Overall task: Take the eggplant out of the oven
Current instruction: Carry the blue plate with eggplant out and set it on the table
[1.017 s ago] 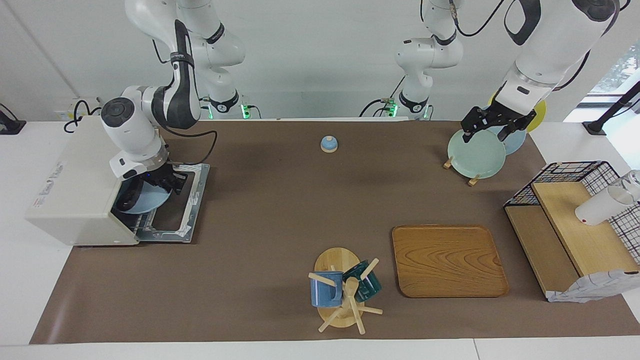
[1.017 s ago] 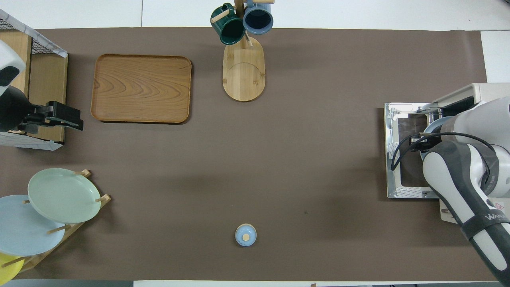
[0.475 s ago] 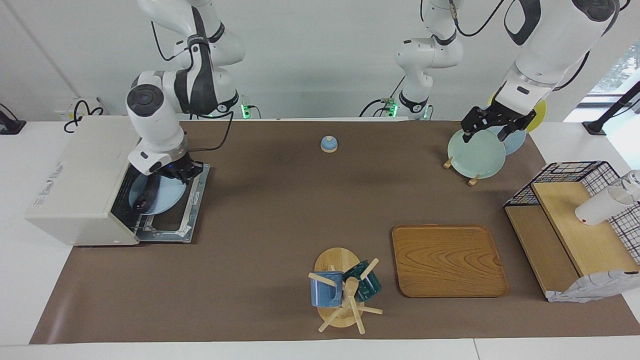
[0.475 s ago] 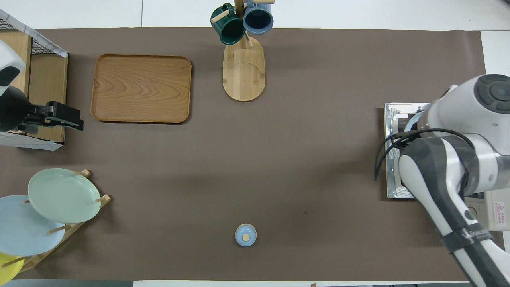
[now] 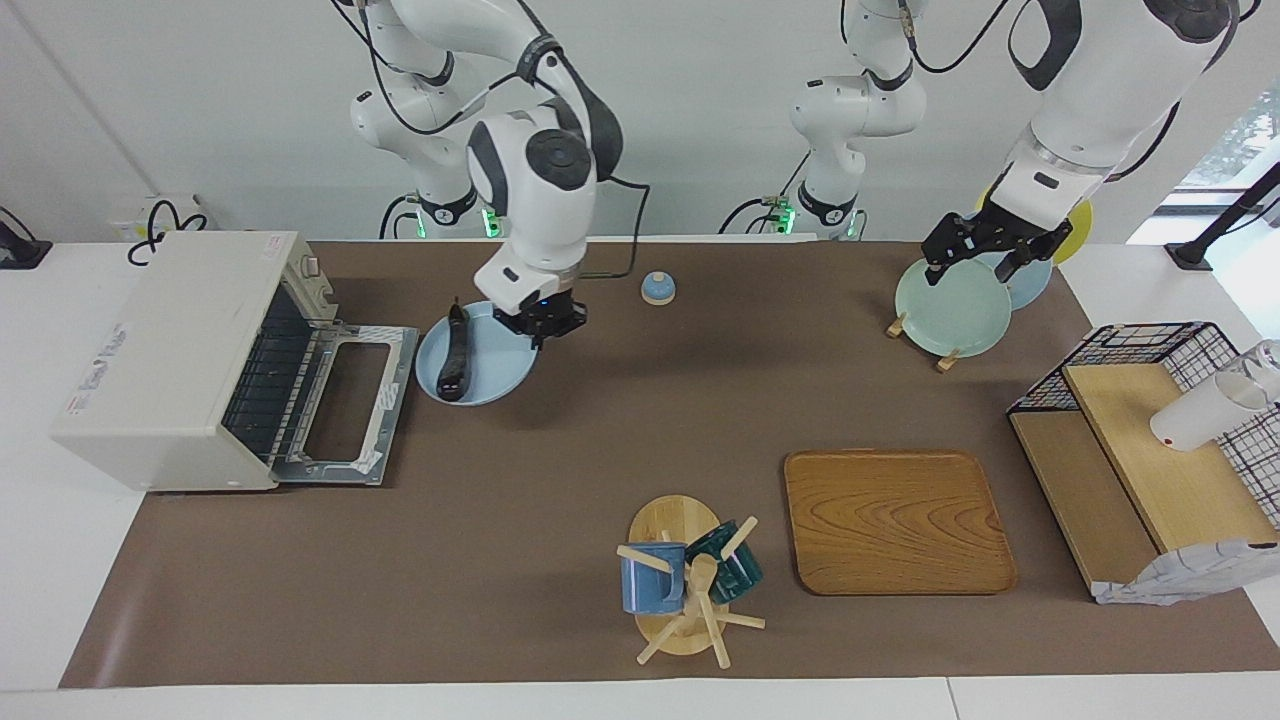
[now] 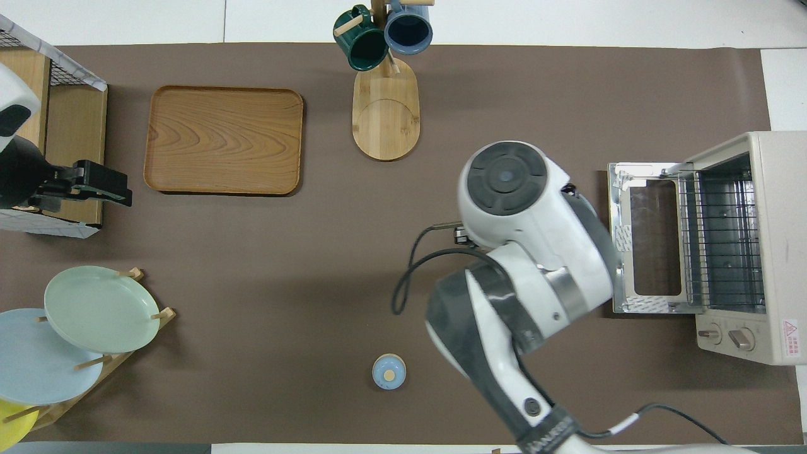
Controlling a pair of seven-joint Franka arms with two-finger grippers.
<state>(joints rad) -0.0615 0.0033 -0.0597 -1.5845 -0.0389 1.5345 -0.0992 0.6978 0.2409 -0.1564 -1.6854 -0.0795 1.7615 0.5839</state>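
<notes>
The eggplant (image 5: 455, 352) lies on a light blue plate (image 5: 497, 372) outside the oven (image 5: 160, 350). My right gripper (image 5: 541, 324) is shut on the plate's rim and holds it well above the mat beside the oven's open door (image 5: 350, 400). In the overhead view my right arm hides the plate and eggplant. That view shows the oven (image 6: 772, 239) with only its bare wire rack (image 6: 719, 239) inside. My left gripper (image 5: 975, 262) is open and waits over the green plate in the rack; it also shows in the overhead view (image 6: 104, 186).
A small blue lid (image 5: 657, 288) sits close to the held plate, nearer the robots. A plate rack with a green plate (image 5: 950, 305), a wooden tray (image 5: 895, 520), a mug tree (image 5: 685, 580) and a wire basket (image 5: 1150, 350) with a white cup (image 5: 1195, 415) stand toward the left arm's end.
My right gripper has drawn the blue plate with the eggplant out of the oven and carried it past the open door toward the table's middle. The left arm has not moved.
</notes>
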